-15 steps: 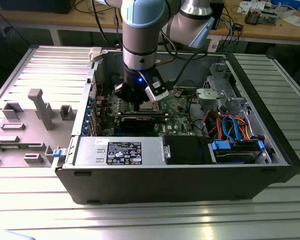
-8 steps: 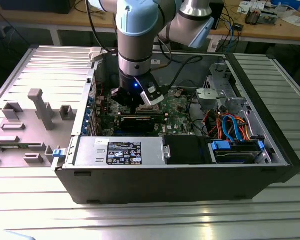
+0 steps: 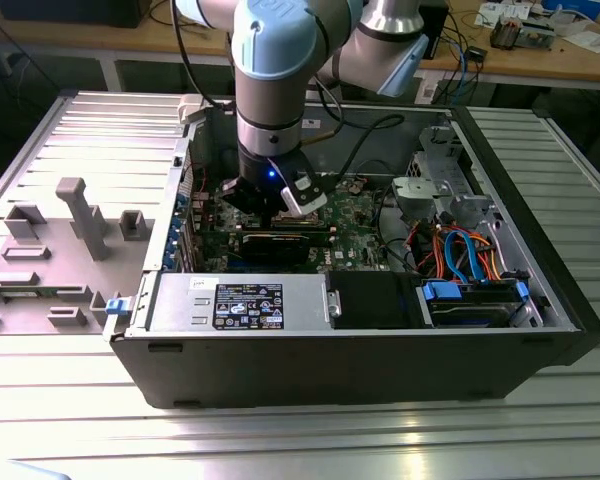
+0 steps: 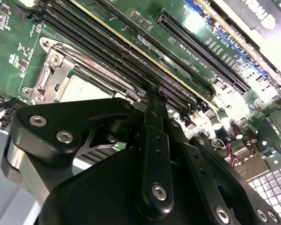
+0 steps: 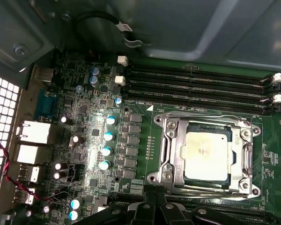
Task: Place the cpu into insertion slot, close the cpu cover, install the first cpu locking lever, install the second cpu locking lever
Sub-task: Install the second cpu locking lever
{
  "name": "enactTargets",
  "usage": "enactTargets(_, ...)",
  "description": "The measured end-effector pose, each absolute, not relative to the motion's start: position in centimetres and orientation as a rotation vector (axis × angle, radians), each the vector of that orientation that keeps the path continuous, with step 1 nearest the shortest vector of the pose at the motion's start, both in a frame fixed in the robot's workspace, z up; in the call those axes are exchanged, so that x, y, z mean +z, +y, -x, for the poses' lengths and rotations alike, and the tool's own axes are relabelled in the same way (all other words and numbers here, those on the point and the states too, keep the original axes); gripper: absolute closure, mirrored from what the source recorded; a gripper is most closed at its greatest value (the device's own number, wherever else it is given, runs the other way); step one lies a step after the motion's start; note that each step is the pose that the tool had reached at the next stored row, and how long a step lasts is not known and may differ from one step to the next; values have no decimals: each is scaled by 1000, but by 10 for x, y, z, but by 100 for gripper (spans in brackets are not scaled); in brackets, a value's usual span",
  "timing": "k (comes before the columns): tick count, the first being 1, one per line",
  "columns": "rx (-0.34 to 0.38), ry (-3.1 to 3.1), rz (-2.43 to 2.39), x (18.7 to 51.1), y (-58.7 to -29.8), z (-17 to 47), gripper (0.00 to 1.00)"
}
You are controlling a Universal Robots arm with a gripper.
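Note:
The cpu [image 5: 207, 154], a dull silver square, lies flat in the insertion slot on the green board. The cpu cover [image 5: 171, 140], a silvery frame, lies down around it, so the slot itself is hidden beneath them. Thin metal levers [image 5: 201, 116] run along two sides of the cover; I cannot tell whether they are hooked. In the second wrist view the cpu [image 4: 82, 89] and the cover [image 4: 49, 70] show beyond the black gripper [image 4: 152, 101]. My gripper [image 5: 154, 194] hovers just beside the socket, shut and holding nothing. In the exterior view the gripper [image 3: 270, 205] reaches down into the open computer case.
Long black memory slots [image 5: 196, 89] run beside the socket. Blue-topped capacitors [image 5: 107, 136] stand on its other side. The case holds a black graphics card [image 3: 270, 245], a power supply [image 3: 240, 305], orange and blue cables [image 3: 460, 250] and a drive bay [image 3: 475, 300]. Grey fixtures [image 3: 80, 215] stand at the exterior view's left.

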State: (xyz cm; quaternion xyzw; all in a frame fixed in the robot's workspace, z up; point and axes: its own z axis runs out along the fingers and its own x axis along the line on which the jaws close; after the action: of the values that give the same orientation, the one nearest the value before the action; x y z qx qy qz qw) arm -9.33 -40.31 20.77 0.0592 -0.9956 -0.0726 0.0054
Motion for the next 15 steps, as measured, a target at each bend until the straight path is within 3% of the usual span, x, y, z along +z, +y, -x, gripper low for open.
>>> enactTargets(15,-256,-3116,-185,204,-400,96,89)
